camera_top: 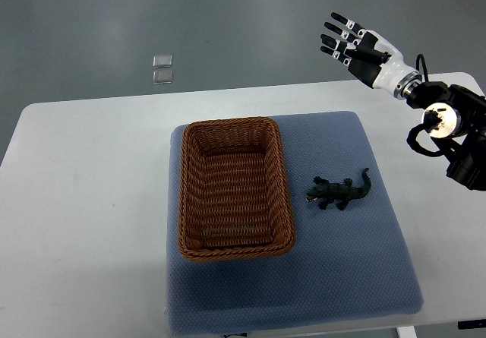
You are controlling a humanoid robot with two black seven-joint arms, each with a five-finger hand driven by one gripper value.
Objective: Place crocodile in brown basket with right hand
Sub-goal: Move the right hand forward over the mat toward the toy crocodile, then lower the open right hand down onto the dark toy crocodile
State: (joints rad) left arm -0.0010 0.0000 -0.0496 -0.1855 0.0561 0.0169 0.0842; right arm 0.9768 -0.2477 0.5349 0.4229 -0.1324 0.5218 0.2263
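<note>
- Far left: bare white desk [83, 194], nothing on it; left arm not in frame.
- On the floor beyond the desk's far edge, two small clear squares [162, 69] – can't tell what they are, not part of the job.
- Blue mat [357, 277] covers the middle of the desk; basket and toy both sit on it.
- Brown basket [235, 188], woven, rectangular, on the left part of the mat. Empty – I see only the weave of its floor. Long side runs away from me.
- Crocodile [339, 193] lies flat on the mat just right of the basket, not touching it. Head points toward the basket, tail up and to the right.
- Right robot hand [354, 46] is up at the far right, past the desk's back edge, fingers [334, 30] spread apart, holding nothing. Well away from the toy.
- My read: reach not yet started, the whole pick and place is left.
- Risks from here:
  - toy is low and flat with thin legs and tail, so fingers may scrape the mat and close on nothing
  - a pinch on the tail alone could let it swing or drop
  - basket rim sits close, so a low carry could clip the near wall and shove the basket
  - a sideways approach might push the crocodile against the basket before I get a grip.
</note>
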